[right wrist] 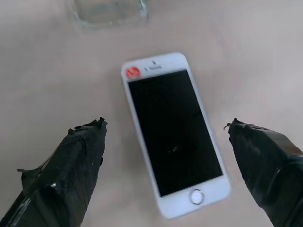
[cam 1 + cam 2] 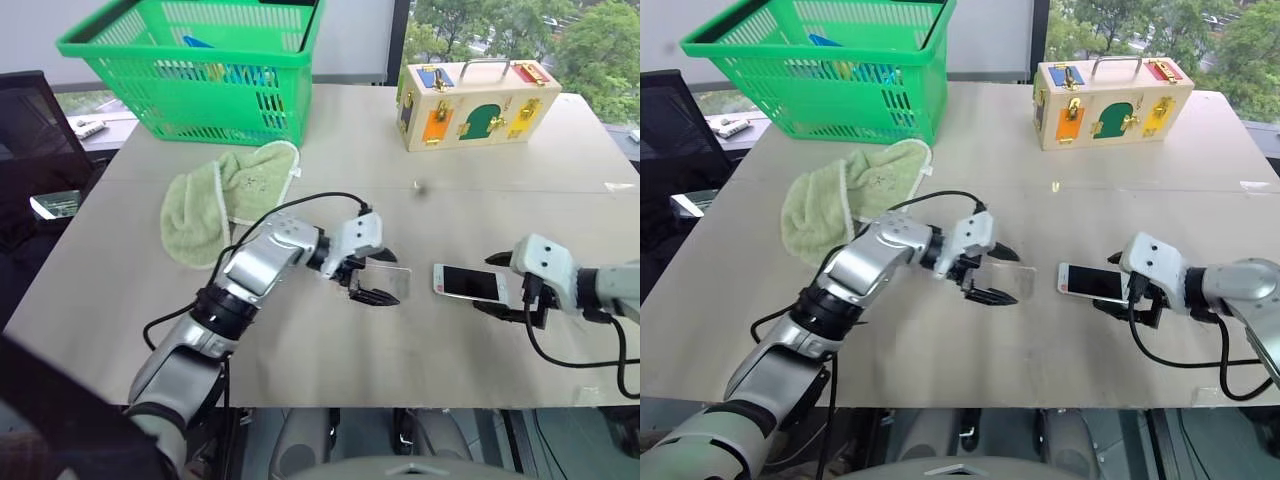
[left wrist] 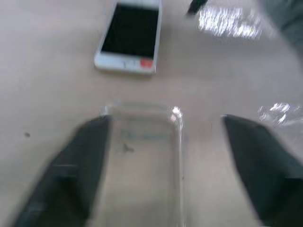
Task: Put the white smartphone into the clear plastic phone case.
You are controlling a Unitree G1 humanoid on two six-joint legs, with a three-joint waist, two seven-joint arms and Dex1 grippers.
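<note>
The white smartphone (image 2: 468, 283) lies flat and screen up on the beige table (image 2: 300, 350), right of centre. My right gripper (image 2: 484, 285) stands open around its near end, one black finger (image 1: 71, 165) on each side and neither touching it. Just left of the phone lies the clear plastic phone case (image 2: 392, 278), a faint glossy shell on the table. My left gripper (image 2: 390, 277) is open over the case. The case (image 3: 144, 156) sits between its fingers, close against one finger (image 3: 80, 165) and well apart from the other. A small gap separates the case from the phone (image 3: 130, 38).
A green plastic basket (image 2: 200, 60) stands at the back left with a pale green towel (image 2: 225, 195) in front of it. A wooden latch box (image 2: 478, 105) stands at the back right. A black chair (image 2: 30, 150) is beside the table's left edge.
</note>
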